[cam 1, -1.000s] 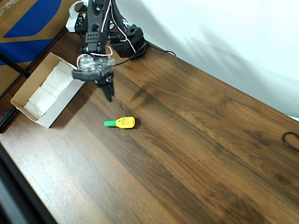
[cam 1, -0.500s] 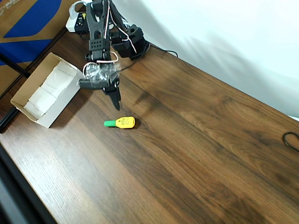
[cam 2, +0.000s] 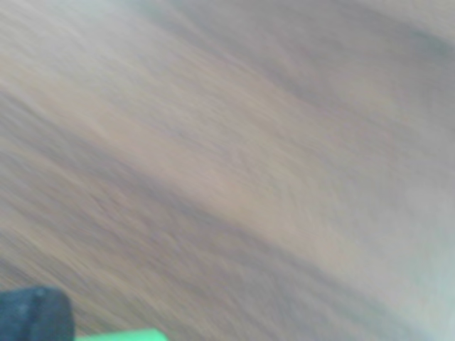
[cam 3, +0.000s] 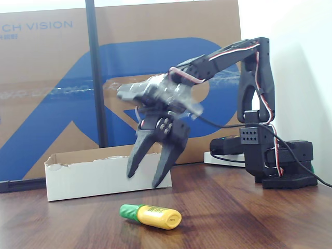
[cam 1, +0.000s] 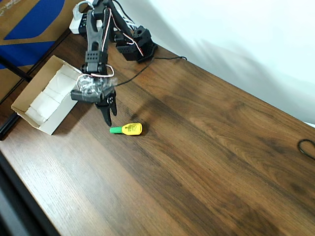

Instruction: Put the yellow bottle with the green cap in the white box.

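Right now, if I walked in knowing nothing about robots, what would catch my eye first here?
Probably the yellow bottle with the green cap, lying on its side alone on the dark wooden table. Just above it in the fixed view hangs the black arm's tool, fingers spread and pointing down, touching nothing. Behind, near the table's edge, sits the white box, open on top.

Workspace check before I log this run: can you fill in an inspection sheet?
Surface: dark wooden table.
Job's things: yellow bottle with the green cap lying flat on the table; white box open, at the table's left edge in the overhead view.
Clutter: nothing seen.
Gripper: gripper open, above the bottle, holding nothing.
Cables: black cable at the right edge.
Surroundings: blue-printed cardboard panel behind.
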Robot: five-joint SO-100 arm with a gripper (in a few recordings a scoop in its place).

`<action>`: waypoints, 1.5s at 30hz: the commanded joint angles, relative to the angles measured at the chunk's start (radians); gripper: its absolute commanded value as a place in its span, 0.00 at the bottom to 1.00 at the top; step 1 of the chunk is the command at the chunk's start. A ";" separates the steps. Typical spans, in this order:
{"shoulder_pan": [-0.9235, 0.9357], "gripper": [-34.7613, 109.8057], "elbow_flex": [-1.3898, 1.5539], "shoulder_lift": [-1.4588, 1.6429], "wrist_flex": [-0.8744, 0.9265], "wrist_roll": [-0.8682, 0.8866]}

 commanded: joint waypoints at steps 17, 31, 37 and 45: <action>-0.023 0.41 -0.144 -0.098 0.009 0.000; -0.080 0.49 -0.207 -0.146 0.089 -0.052; -0.081 0.50 -0.216 -0.164 0.137 -0.063; -0.097 0.48 -0.221 -0.184 0.155 -0.055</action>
